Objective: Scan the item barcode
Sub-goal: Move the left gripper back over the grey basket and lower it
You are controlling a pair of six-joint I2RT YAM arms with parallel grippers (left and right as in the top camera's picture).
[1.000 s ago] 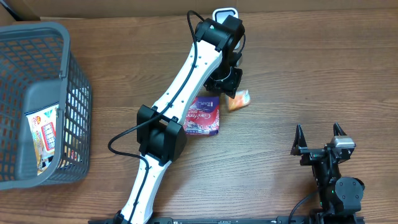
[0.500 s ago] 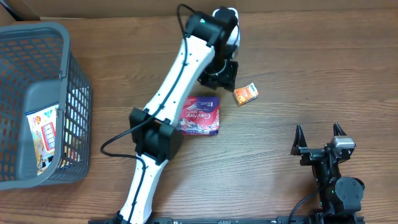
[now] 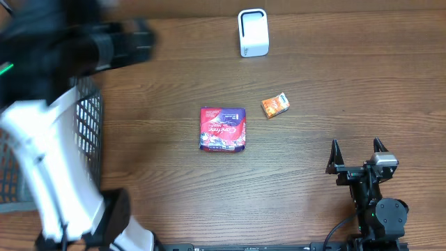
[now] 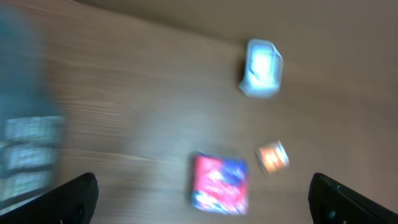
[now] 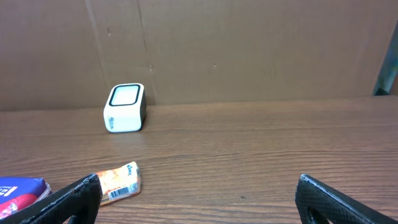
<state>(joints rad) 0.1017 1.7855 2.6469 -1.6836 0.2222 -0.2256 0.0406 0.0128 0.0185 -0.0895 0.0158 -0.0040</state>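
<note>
The white scanner point(image 3: 253, 32) stands at the table's back edge, also clear in the right wrist view point(image 5: 125, 107). A small orange packet point(image 3: 275, 105) lies loose on the wood in front of it, its barcode showing toward the right wrist camera point(image 5: 120, 183). A pink and purple pack point(image 3: 223, 129) lies flat to its left. My left arm point(image 3: 104, 49) is a blur over the far left. The left gripper point(image 4: 205, 199) is open and empty, high up, well to the left of the pack point(image 4: 219, 183). My right gripper point(image 3: 355, 148) stands open and empty at the front right.
A grey mesh basket point(image 3: 87, 118) with packaged goods sits at the left edge, mostly hidden under the blurred left arm. A cardboard wall point(image 5: 249, 50) runs behind the scanner. Bare wood lies between the right gripper and the packet.
The left gripper opened and let go of the orange packet beside the scanner. The left arm then swung fast to the left, over the basket. The right arm has not moved.
</note>
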